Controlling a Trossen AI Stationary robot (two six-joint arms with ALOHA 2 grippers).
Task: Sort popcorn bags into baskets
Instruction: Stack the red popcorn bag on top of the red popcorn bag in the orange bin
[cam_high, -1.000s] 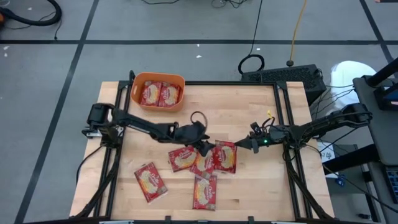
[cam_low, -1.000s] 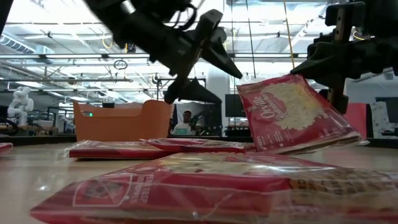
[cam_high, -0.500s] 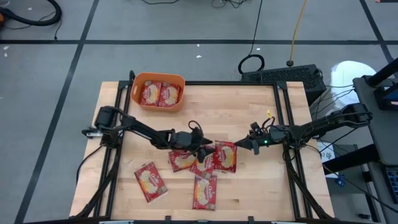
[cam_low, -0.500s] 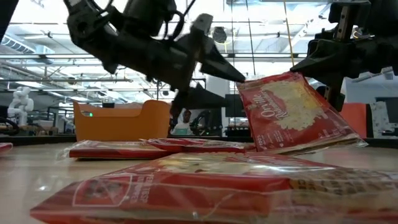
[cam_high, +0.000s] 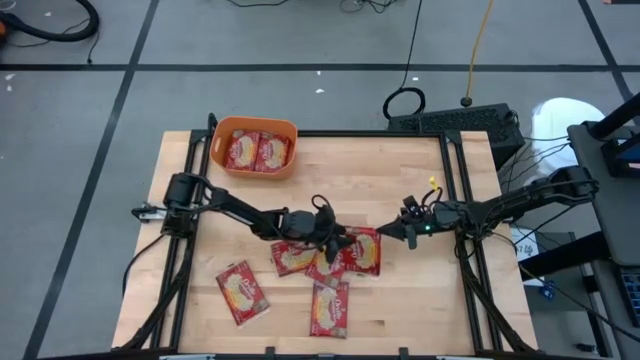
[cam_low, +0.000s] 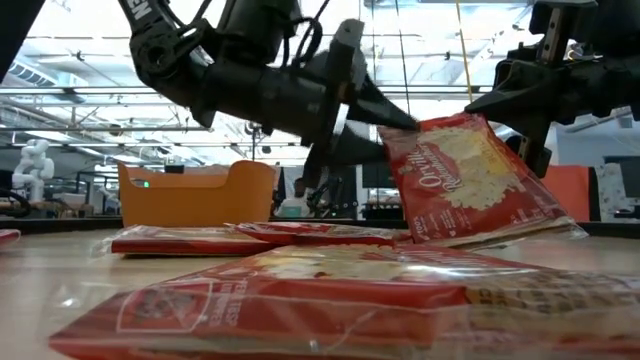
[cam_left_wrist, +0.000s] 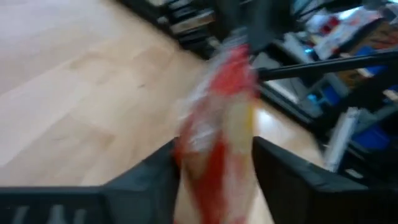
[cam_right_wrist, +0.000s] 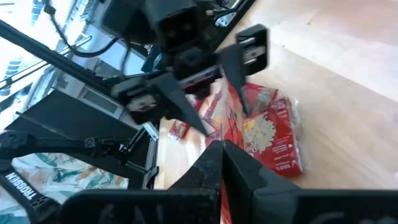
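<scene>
Tabletop (cam_high: 400, 180): bag (cam_left_wrist: 217, 137) between left pincer (cam_left_wrist: 214, 168)

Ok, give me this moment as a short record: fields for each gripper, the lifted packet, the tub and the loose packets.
left gripper: jaws straddling the top edge of the raised packet, not visibly clamped
right gripper: shut on the raised packet's edge, holding it tilted up
raised packet: one end up, other end on the table
orange tub: two packets inside
loose packets: four flat on the table
</scene>
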